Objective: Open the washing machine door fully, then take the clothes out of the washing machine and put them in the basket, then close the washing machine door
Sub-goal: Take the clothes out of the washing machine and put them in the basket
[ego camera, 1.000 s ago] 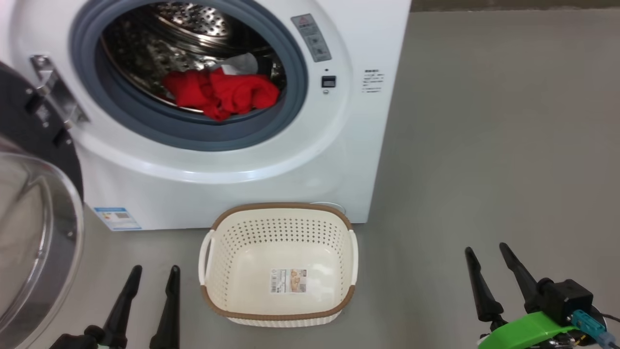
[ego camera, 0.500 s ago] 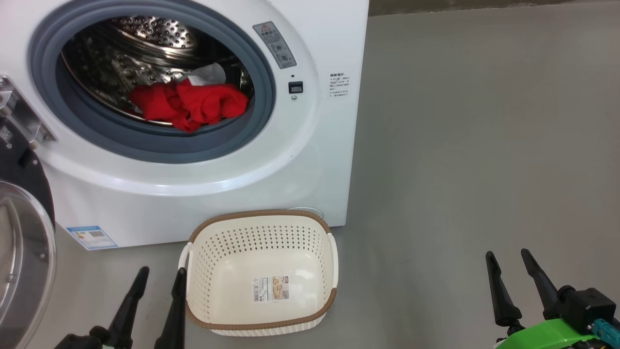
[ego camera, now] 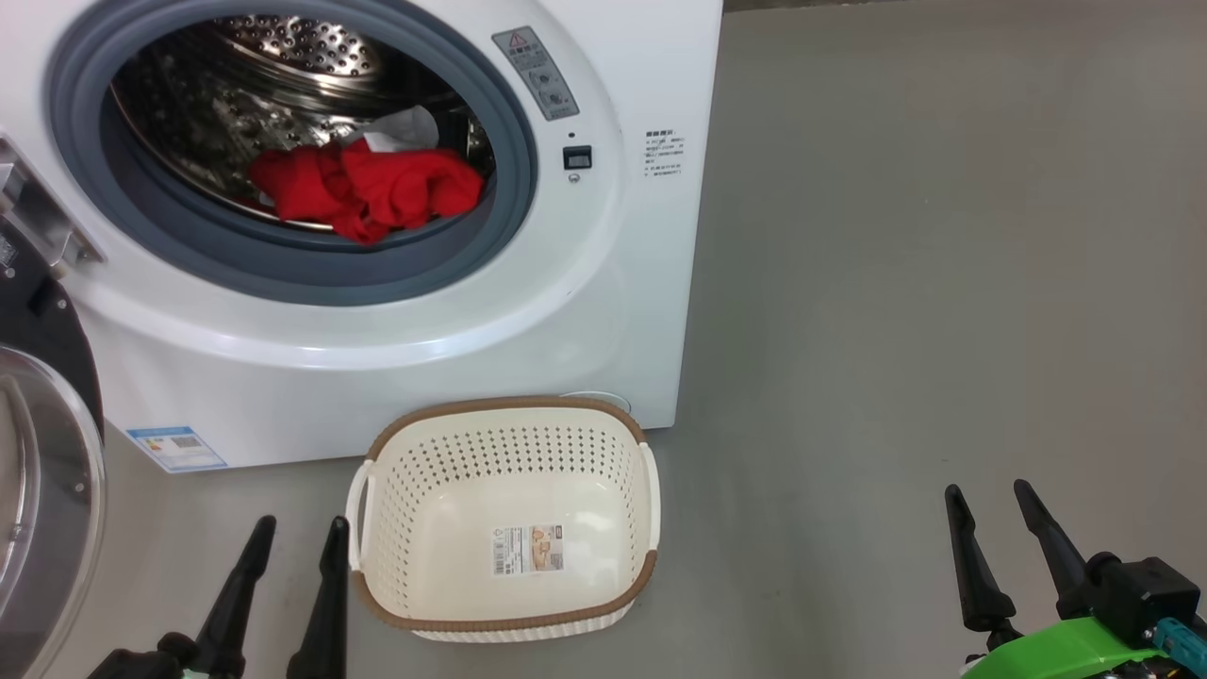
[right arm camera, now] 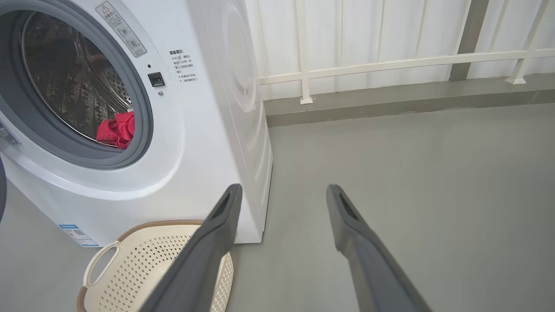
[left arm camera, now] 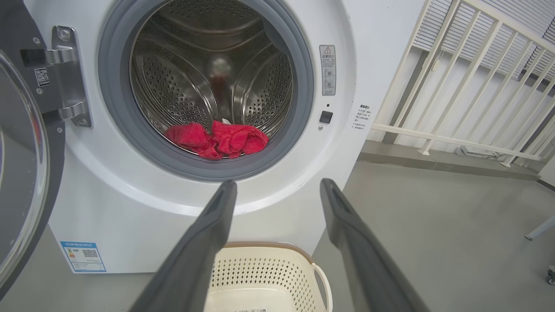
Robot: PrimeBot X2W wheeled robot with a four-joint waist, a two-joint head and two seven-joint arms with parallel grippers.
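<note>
At lower left of the head view the left gripper (ego camera: 300, 524) has its jaws spread wide and empty, one finger just beside the basket (ego camera: 504, 405). At lower right the right gripper (ego camera: 988, 490) is equally wide open, gripping nothing, above the floor (ego camera: 896, 330). The clothes (ego camera: 363, 189) lie heaped at the drum's front lip, upper left, inside the washing machine (ego camera: 603, 283). The washing machine door (ego camera: 42, 453) stands swung open at the left edge

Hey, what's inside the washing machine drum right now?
A crumpled heap of bright red fabric clothes lies at the front bottom of the perforated steel drum, with a white piece behind it. Anything under the heap is covered.
</note>
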